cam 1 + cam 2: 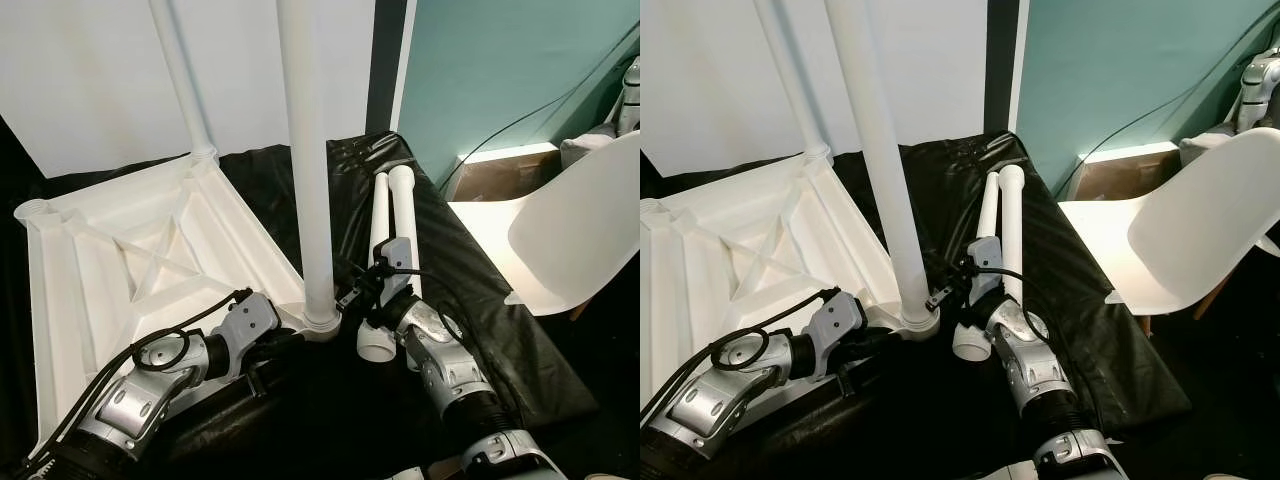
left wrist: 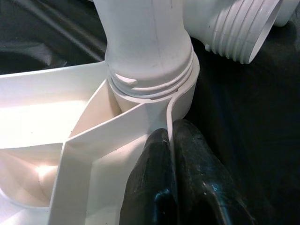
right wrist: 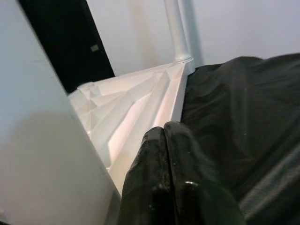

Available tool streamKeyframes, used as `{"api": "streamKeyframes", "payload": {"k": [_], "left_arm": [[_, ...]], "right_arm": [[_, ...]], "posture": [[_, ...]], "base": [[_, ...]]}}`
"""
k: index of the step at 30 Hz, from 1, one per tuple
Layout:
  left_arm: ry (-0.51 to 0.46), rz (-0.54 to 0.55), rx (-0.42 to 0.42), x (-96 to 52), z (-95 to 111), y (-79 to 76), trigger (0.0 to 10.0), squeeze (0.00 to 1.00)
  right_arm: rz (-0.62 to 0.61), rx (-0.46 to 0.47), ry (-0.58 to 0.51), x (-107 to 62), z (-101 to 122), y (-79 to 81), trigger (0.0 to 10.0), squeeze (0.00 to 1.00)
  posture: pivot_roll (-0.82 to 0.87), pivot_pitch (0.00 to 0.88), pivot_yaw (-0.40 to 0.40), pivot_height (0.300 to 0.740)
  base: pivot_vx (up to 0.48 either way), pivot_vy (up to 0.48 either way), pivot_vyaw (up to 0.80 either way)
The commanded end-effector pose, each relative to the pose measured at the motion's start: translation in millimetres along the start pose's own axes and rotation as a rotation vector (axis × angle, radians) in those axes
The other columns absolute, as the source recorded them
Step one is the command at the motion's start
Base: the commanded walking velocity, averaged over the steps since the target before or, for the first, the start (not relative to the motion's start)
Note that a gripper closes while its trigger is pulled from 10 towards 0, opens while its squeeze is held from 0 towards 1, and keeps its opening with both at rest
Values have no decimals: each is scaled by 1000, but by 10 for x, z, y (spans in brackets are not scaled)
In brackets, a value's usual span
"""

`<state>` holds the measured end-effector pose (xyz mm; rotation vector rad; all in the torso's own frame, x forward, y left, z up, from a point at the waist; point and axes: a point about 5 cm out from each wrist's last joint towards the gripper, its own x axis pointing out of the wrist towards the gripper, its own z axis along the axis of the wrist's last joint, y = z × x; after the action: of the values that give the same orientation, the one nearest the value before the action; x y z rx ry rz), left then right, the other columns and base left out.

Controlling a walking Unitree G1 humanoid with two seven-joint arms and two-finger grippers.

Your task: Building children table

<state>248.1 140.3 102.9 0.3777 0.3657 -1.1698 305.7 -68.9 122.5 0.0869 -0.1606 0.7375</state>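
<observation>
We see tabletop (image 1: 100, 260) upside down at left w/ two legs (image 1: 305, 150) upright in it; two loose legs (image 1: 392, 230) lie right; chair (image 1: 560, 240) far right.

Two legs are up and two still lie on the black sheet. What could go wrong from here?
1. The near leg shows exposed thread at its socket, so it may be only partly screwed in and could lean or pop out.
2. The left gripper pinches just the tabletop's thin rim; that hold might slip.
3. The loose legs lie beside the right gripper and could roll if nudged.
</observation>
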Motion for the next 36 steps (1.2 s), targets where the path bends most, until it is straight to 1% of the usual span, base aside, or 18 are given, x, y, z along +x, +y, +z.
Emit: {"api": "streamKeyframes", "payload": {"k": [1, 2, 5, 7, 8, 12, 13, 16, 18, 20, 24, 26, 27, 28, 29, 30, 34, 36], "left_arm": [[77, -203, -79, 123, -236, -268, 10000, 0], [77, -203, -79, 122, -238, -267, 10000, 0], [77, -204, -79, 122, -239, -266, 10000, 0], [77, -206, -77, 125, -235, -265, 10000, 0], [75, -206, -77, 125, -232, -263, 10000, 0], [74, -207, -75, 123, -230, -260, 10000, 0], [74, -207, -75, 123, -230, -260, 10000, 0], [73, -209, -75, 126, -232, -261, 10000, 0], [73, -209, -75, 126, -232, -261, 10000, 0], [72, -212, -73, 130, -228, -249, 10000, 0], [72, -216, -66, 141, -218, -227, 10000, 0], [72, -216, -66, 141, -218, -227, 10000, 0], [71, -218, -63, 147, -211, -218, 10000, 0], [69, -223, -58, 157, -199, -211, 10000, 0], [69, -223, -58, 157, -199, -211, 10000, 0], [68, -229, -50, 173, -181, -200, 10000, 0], [66, -229, -47, 177, -172, -191, 10000, 0], [65, -220, -47, 171, -170, -178, 10000, 0]], "right_arm": [[10, -36, 6, -7, 28, 7, 6784, 1000], [46, -57, 2, -10, 58, 13, 10000, 1000], [93, -93, 6, -18, 93, 13, 10000, 1000], [126, -138, 39, -49, 122, -44, 10000, 1000], [140, -158, 57, -72, 138, -77, 10000, 0], [180, -218, 107, -202, 218, -214, 10000, 0], [180, -218, 107, -202, 218, -214, 10000, 0], [252, -244, 167, -378, 305, -324, 10000, 0], [252, -244, 167, -378, 305, -324, 10000, 0], [326, -274, 206, -511, 383, -394, 10000, 0], [401, -295, 231, -562, 438, -436, 10000, 0], [401, -295, 231, -562, 438, -436, 10000, 0], [434, -307, 238, -558, 454, -441, 10000, 0], [460, -312, 235, -491, 463, -448, 10000, 0], [460, -312, 235, -491, 463, -448, 10000, 0], [529, -329, 240, -332, 459, -427, 10000, 0], [567, -329, 250, -244, 448, -408, 10000, 0], [600, -325, 280, -141, 400, -415, 10000, 0]], "posture": [[48, 0, -10, 740], [47, 0, -9, 740], [42, 0, -6, 740], [38, 0, -5, 740], [36, 0, -4, 740], [26, 0, -4, 740], [26, 0, -4, 740], [18, 0, -3, 740], [18, 0, -3, 740], [3, 0, 3, 740], [-5, 0, 9, 740], [-5, 0, 9, 740], [-5, 0, 9, 740], [-10, 0, 13, 740], [-10, 0, 13, 740], [-7, 0, 15, 740], [2, 0, 11, 740], [23, 0, 2, 740]], "base": [[0, 0, 0], [0, 0, 0], [0, 0, 0], [0, 0, 0], [0, 0, 0], [0, 0, 0], [0, 0, 0], [0, 0, 0], [0, 0, 0], [0, 0, 0], [0, 0, 0], [0, 0, 0], [0, 0, 0], [0, 0, 0], [0, 0, 0], [0, 0, 0], [0, 0, 0], [0, 0, 0]]}}
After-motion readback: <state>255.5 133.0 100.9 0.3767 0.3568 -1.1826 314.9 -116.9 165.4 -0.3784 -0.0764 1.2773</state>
